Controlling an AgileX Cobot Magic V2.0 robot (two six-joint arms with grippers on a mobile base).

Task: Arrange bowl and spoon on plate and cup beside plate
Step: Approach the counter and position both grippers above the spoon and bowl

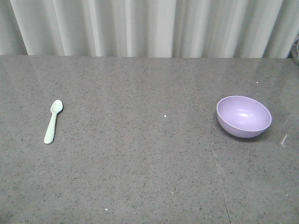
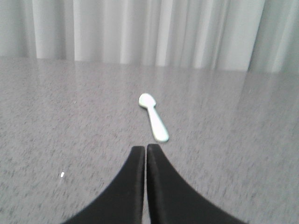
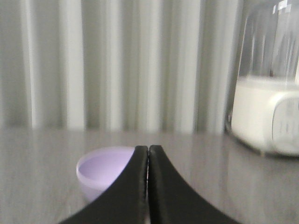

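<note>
Spoon [image 2: 153,117] lies ahead of closed, empty left gripper [image 2: 145,148].

The right end effector [image 3: 148,148] partly hides the bowl [image 3: 99,171] — appliance [image 3: 264,116] cropped.

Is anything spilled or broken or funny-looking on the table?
Nothing stands out. The purple bowl sits open side up, empty and whole, on the right. The mint-green spoon lies flat, far off on the left. No spills show on the grey table.
</note>
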